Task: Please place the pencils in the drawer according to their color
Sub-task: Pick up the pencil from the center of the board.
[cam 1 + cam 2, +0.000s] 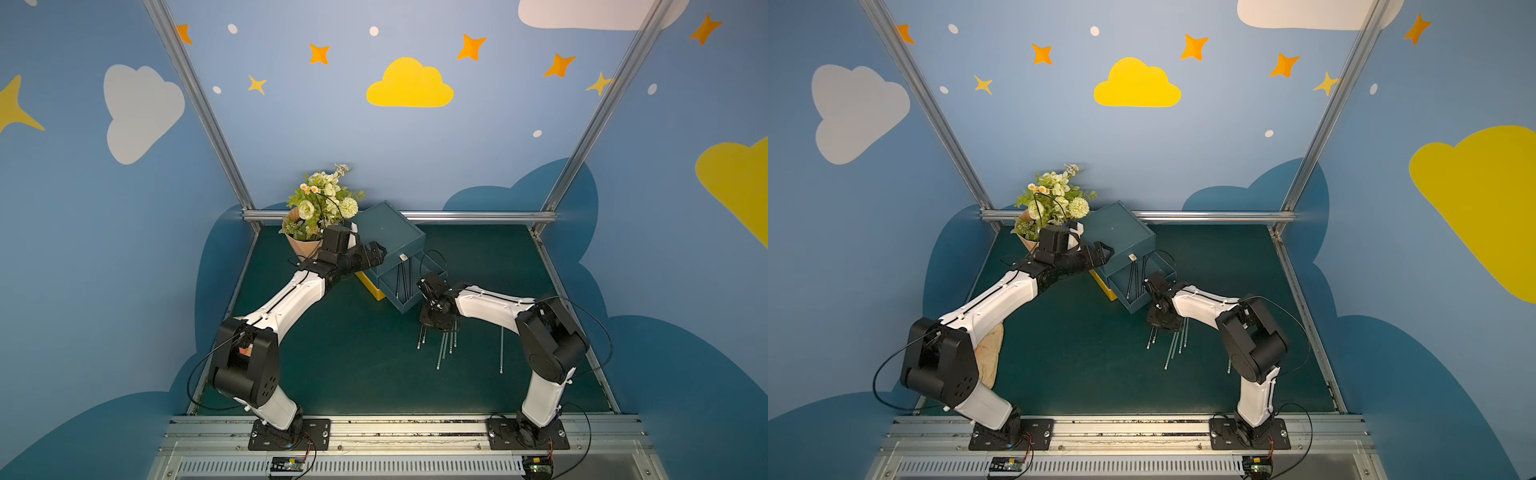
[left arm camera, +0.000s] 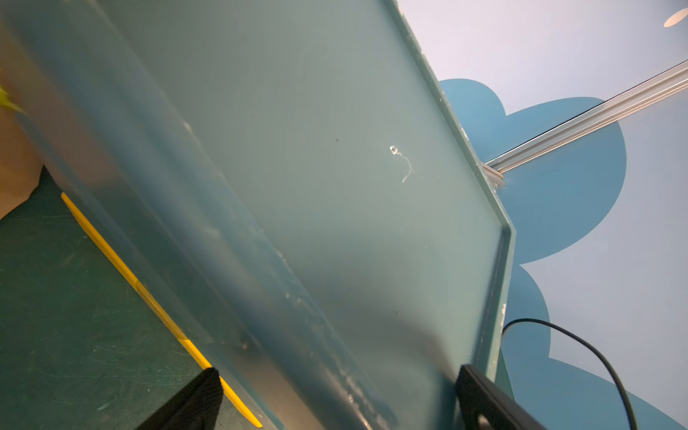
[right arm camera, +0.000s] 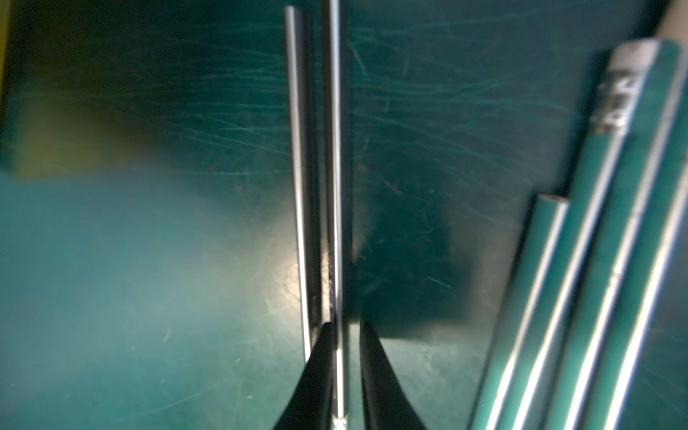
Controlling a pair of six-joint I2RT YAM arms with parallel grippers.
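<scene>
Right gripper point(image 3: 344, 335) sits pinched narrow on a black pencil point(image 3: 336, 149) near its ferrule end, low over the mat point(image 3: 149, 335) near the open drawer point(image 1: 392, 302), so likely risk: the long free end pivots, or the neighbour pencil point(image 3: 298, 149) just beside gets dragged.

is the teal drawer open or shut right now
Open: in a top view the teal drawer is pulled out from the cabinet, and a few dark pencils lie inside it.
</scene>
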